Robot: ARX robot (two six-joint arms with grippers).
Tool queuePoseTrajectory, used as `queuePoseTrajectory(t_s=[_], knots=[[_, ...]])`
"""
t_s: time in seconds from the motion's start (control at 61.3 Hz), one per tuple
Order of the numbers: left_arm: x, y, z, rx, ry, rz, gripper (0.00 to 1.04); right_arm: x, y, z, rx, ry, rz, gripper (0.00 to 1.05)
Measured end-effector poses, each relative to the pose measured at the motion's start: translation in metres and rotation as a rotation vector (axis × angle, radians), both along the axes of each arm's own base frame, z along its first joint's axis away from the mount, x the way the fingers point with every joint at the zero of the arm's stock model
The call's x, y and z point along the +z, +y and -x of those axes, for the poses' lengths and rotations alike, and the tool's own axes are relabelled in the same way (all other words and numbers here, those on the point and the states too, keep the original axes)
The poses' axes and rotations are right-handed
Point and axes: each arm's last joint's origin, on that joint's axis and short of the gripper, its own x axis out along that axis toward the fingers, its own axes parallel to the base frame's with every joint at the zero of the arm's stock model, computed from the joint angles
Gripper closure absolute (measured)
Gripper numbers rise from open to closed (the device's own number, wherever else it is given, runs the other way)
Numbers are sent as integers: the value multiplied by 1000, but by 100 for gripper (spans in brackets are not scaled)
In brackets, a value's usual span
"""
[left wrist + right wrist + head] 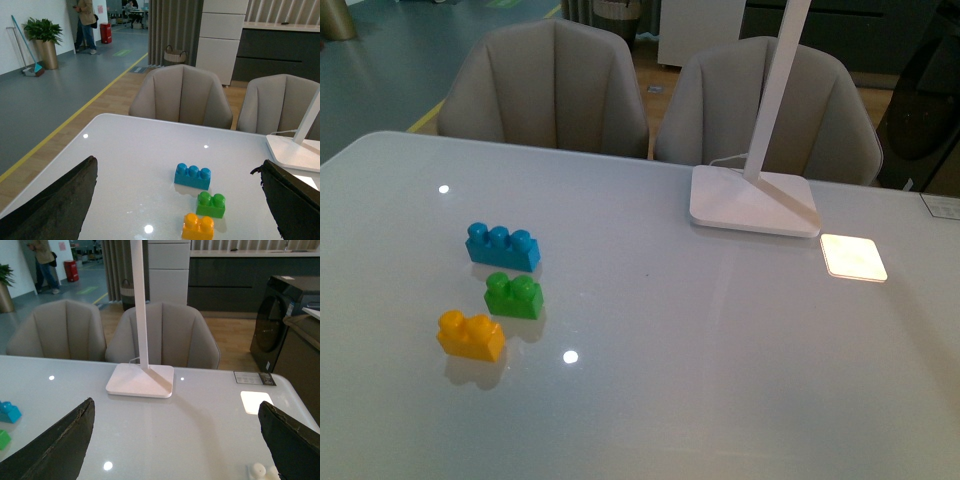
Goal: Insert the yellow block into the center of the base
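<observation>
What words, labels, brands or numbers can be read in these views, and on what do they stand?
None can be read.
Dark printed card on the glossy white table: print too small to read.
Pinkish wall notice: blurred.
Yellow two-stud plastic brick, green two-stud brick, blue three-stud brick, white lamp foot: no markings visible.

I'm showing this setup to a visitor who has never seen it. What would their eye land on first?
Most likely the three bright bricks on the left of the pale table: the blue brick farthest, the green brick in the middle, the yellow block nearest. Next comes the white lamp foot at the far right, with a glowing square of light beside it.
</observation>
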Motion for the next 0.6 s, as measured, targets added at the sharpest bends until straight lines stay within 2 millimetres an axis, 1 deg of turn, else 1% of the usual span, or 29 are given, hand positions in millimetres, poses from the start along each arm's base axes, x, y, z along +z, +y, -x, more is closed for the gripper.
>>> queuePoseTrajectory(t_s=[0.604], knots=[[0, 0, 0, 0, 0, 0, 7, 0, 0, 0, 0, 0, 0, 9]])
